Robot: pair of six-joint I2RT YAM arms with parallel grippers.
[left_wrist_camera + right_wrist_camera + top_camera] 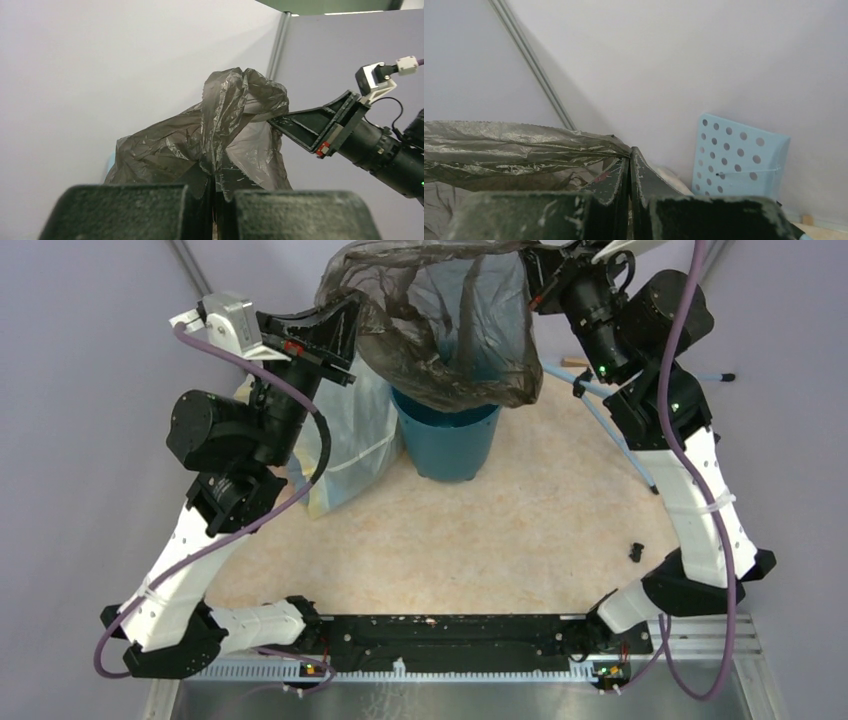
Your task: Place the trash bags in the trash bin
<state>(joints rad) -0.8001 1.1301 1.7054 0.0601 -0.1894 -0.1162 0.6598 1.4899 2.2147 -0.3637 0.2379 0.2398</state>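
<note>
The dark grey crinkly trash bag (pixel 440 320) hangs spread open above the teal-green trash bin (pixel 447 440) at the back of the table, its lower part draping over the bin's mouth. My left gripper (pixel 347 328) is shut on the bag's left rim; the plastic bunches between the jaws in the left wrist view (pixel 215 172). My right gripper (pixel 533 262) is shut on the bag's right rim, and the stretched rim (pixel 519 145) runs left from its jaws (pixel 629 159). The right gripper also shows in the left wrist view (pixel 280 122).
A large pale translucent stuffed bag (pixel 350 440) leans against the bin's left side under my left arm. A light blue perforated panel (pixel 739 155) stands by the back wall. Light blue rods (pixel 615 430) lie at the back right. A small black piece (pixel 636 551) lies near the right arm.
</note>
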